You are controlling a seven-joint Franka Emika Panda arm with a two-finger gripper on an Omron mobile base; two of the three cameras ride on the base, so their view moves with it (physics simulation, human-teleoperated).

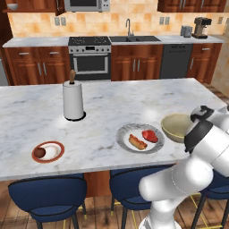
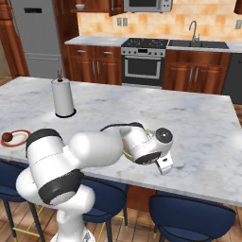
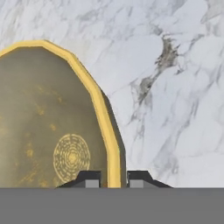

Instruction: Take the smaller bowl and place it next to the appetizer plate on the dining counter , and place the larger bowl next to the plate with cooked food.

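The larger bowl (image 3: 48, 118) is olive-beige inside with a thin yellow rim and a yellow ring pattern of fine circles at its bottom. The bench (image 1: 147, 96) has a white-grey veined marble top. The appetizer plate (image 1: 53, 147) is white with a reddish-brown rim and carries a brown lump. A grey-rimmed plate (image 1: 123, 134) holds orange-brown and red food. The paper towel roll (image 1: 73, 100) is white on a dark base. The stools (image 1: 47, 192) are dark blue.
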